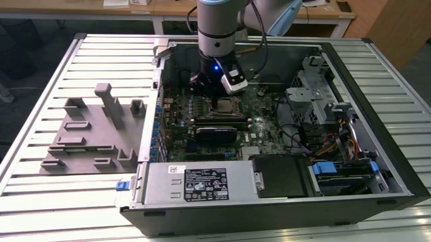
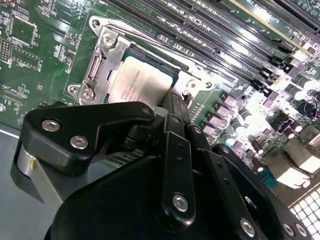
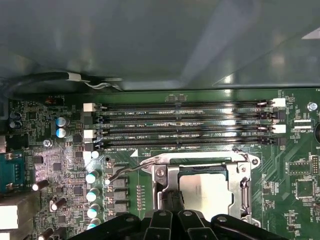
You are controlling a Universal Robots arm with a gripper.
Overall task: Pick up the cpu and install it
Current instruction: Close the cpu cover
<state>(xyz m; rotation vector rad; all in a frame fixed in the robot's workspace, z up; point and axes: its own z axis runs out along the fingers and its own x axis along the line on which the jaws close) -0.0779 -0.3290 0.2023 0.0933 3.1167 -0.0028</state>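
**Fig.: arm over socket, exterior + both wrist views.**

(a) Slatted table point(image 1: 40, 201), carrying all else.
(b) Computer case point(image 1: 398, 166), side open, on the table toward the exterior view's right. Power supply point(image 1: 195, 184) along its near wall.
(c) Grey fixture block point(image 1: 81, 141) on the table at the exterior view's left, just beside the case, well apart from the arm.
(d) Arm point(image 1: 217, 30), coming down approx. vertical into the case.
(e) Motherboard point(image 3: 295, 165) on the case floor. Memory slots point(image 3: 185, 125) run parallel along one side of the socket.
(f) Socket frame point(image 3: 167, 180), silvery metal square, near board centre.
(g) Gripper point(image 2: 176, 102), low over the frame, its tip at one edge of the cpu. Apart, together or clamped: together.
(h) The cpu point(image 3: 205, 192), silvery square, lying inside the frame's opening, flat as far as can be judged.

Key relation: the cpu is directly beneath the gripper, offset slightly to one side. It is square, so there is no long axis; its edges run parallel to frame and slots. Judged: chip at its install site, not held.
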